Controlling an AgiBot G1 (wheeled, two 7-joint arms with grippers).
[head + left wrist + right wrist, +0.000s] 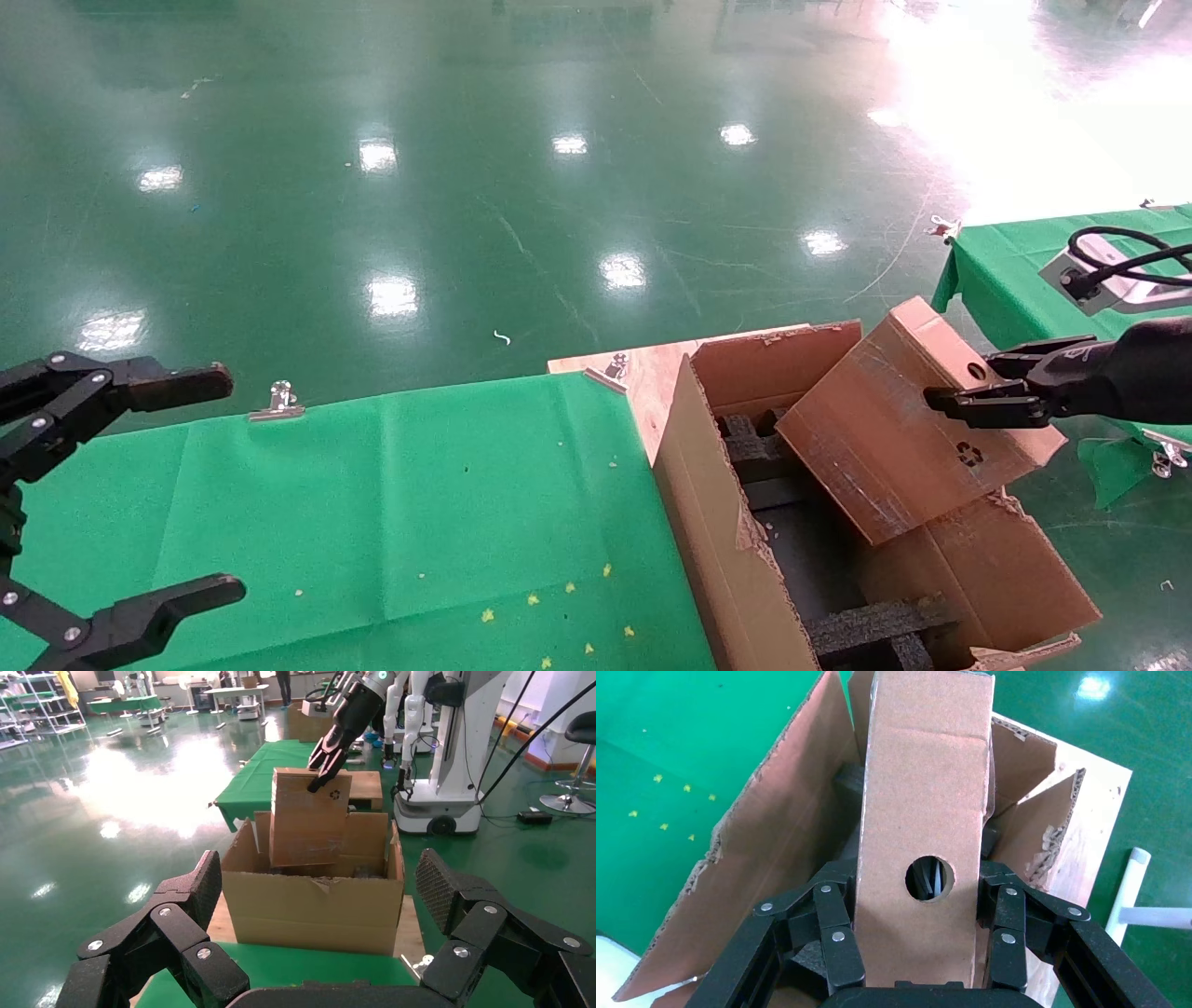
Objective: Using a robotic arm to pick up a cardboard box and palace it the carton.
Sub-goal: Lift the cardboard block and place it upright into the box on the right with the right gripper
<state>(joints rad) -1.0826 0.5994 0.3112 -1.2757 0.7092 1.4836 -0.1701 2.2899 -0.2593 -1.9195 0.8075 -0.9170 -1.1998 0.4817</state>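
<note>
While the right gripper (978, 396) clamps its fingers (835, 931) on the two broad faces of the box (908, 424), the box hangs tilted over the open carton (736, 559), its lower end dipped inside and its upper end, with the round hole (929, 878), raised above the rim. A recycling mark (969, 454) shows on the broad face just below the gripper. From the left wrist view the box stands nearly upright in the carton's far half, leaning toward the far wall, with the white arm (365, 699) reaching down to its top edge.

Inside the carton lie black foam inserts (875, 629): one block near the far corner under the box, another across the near end, with dark floor between them. Whether the box touches the foam cannot be told. The carton's flaps are ragged and torn along the rim; it sits on a wooden board (652, 373) at the right edge of the desk (372, 522), which is covered in green cloth held by a metal clip (277, 403) at the far edge.

The left gripper (121, 494) hovers over the desk's near left corner, fingers spread wide apart and holding nothing. A second green-covered table (1006, 270) stands beyond the carton on the right
</note>
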